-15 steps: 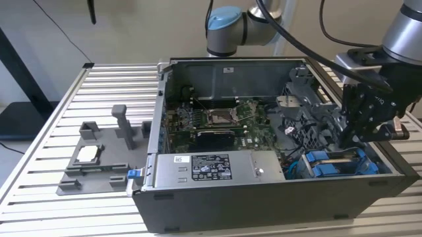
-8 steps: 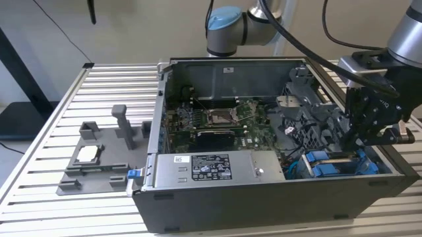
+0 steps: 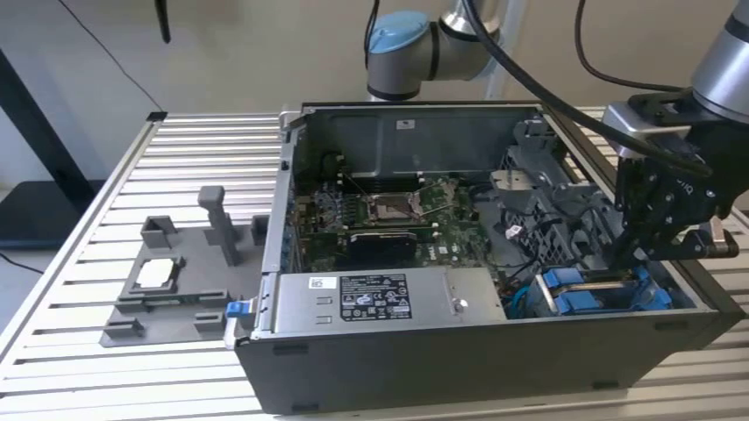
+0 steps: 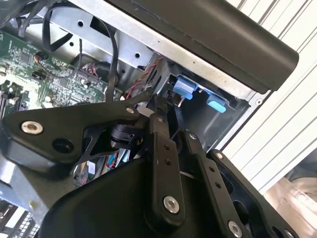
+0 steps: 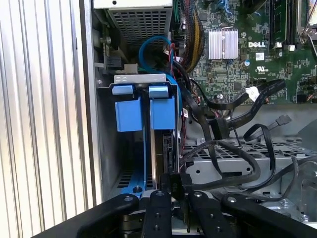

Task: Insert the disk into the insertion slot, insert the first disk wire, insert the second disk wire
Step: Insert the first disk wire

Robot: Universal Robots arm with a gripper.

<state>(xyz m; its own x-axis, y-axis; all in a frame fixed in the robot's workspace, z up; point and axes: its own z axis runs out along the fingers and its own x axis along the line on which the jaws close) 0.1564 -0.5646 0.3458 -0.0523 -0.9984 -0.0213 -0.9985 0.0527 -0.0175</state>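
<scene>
Slatted metal table [image 3: 199, 149], pale wall [image 3: 234, 53]

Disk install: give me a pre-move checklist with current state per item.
1. Disk in insertion slot: ok, its blue carrier stands inside the grey cage.
2. Pincer placement: ok, at the disk's end opposite the blue tabs.
3. Black cables plugged into the disk: cannot tell, the pincer hides that end.
4. Cable clearance: not ok, the black cables lie loose right beside the pincer.
5. Case access: ok, the side is open above the cage.
</scene>
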